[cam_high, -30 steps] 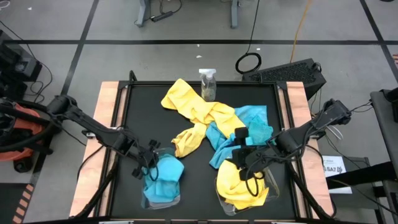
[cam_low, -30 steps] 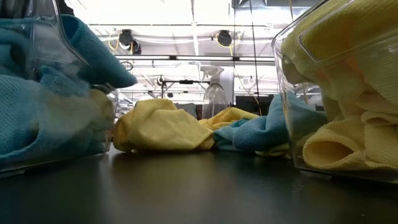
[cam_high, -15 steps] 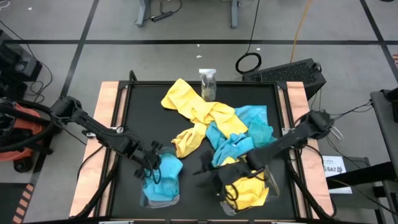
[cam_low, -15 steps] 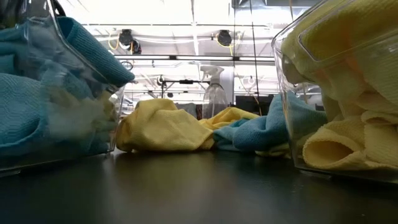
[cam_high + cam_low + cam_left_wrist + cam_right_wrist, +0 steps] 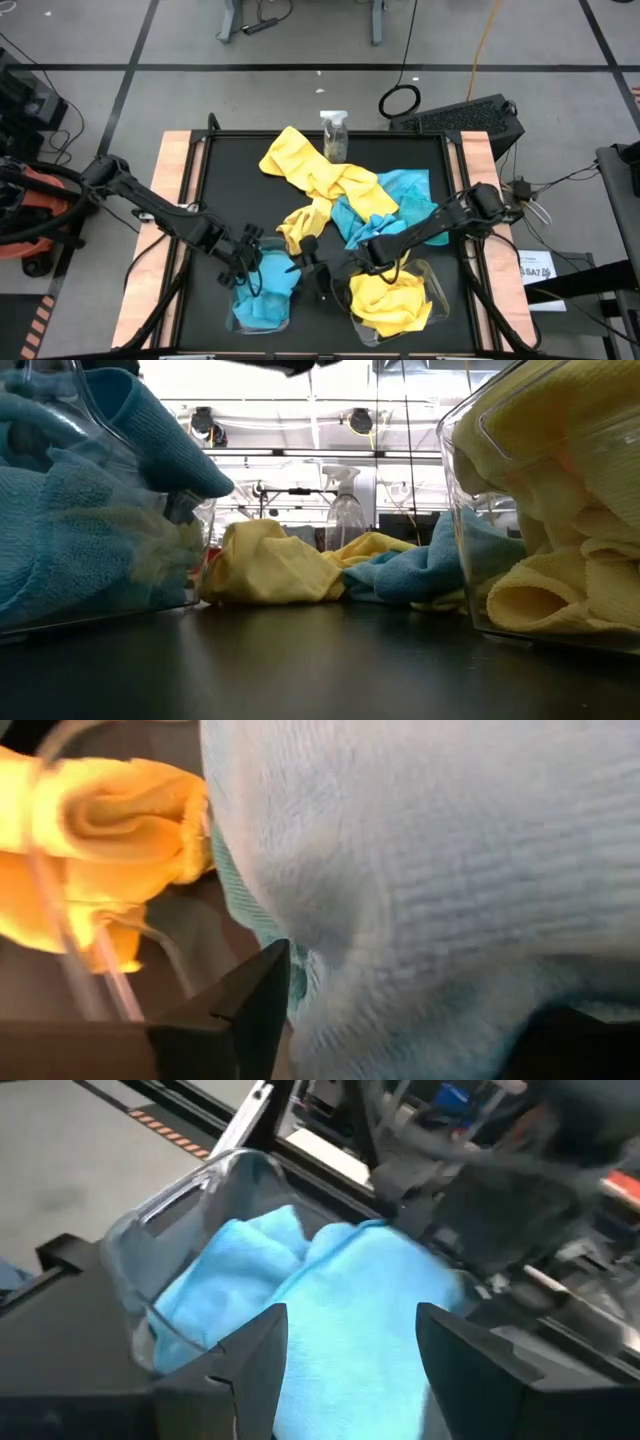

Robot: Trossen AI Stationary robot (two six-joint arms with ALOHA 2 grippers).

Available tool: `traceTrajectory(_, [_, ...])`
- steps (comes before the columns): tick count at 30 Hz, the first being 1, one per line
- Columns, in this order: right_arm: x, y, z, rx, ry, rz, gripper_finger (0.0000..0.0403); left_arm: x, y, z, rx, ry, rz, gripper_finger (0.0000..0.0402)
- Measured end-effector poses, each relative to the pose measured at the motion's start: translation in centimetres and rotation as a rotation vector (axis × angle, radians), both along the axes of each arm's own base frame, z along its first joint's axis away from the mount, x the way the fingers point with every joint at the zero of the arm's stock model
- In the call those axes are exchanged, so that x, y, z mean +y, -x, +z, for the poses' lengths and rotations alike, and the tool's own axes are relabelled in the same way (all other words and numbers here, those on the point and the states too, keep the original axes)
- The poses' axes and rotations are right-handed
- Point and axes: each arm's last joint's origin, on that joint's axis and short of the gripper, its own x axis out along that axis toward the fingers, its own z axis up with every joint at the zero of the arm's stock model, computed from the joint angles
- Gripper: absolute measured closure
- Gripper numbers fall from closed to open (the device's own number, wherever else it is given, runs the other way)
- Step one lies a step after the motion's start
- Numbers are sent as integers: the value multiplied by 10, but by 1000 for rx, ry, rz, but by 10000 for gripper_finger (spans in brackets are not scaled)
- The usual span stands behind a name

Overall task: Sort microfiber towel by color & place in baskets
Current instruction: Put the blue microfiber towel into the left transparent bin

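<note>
Yellow towels and turquoise towels lie heaped at the table's middle. The left basket holds turquoise towels. The right basket holds yellow towels. My left gripper is open at the left basket's far end, with a turquoise towel bulging between its fingers. My right gripper is open and empty just to the right of the left basket, and it faces that basket in the right wrist view. My left gripper has its open fingers on either side of a bulge of the turquoise towel in the left basket. It comes slanting down from the table's left. Whether the fingers press the cloth, I cannot tell.
A small clear spray bottle stands at the table's far edge behind the heap. Wooden strips run along both sides of the black table top. Bare table shows between the two baskets. In the low view both baskets stand close.
My right gripper has gone from above the right basket toward the table's left edge, and now sits beside the left basket. My left gripper has shifted a little toward the right. The left basket with its turquoise towels has slid slightly right.
</note>
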Motion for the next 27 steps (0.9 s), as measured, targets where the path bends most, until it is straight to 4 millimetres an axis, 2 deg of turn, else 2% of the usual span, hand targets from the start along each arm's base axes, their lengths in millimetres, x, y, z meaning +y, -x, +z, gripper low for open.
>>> traceTrajectory(6, [2, -5, -15, 20, -7, 16, 188, 0, -1, 26, 54, -29, 0, 178])
traceTrajectory(17, [0, -5, -17, 48, -39, -4, 188, 3, 6, 61, 162, -51, 73, 178])
traceTrajectory(27, [-3, -7, -23, 107, -119, 22, 188, 3, 7, 110, 132, 1, 117, 178])
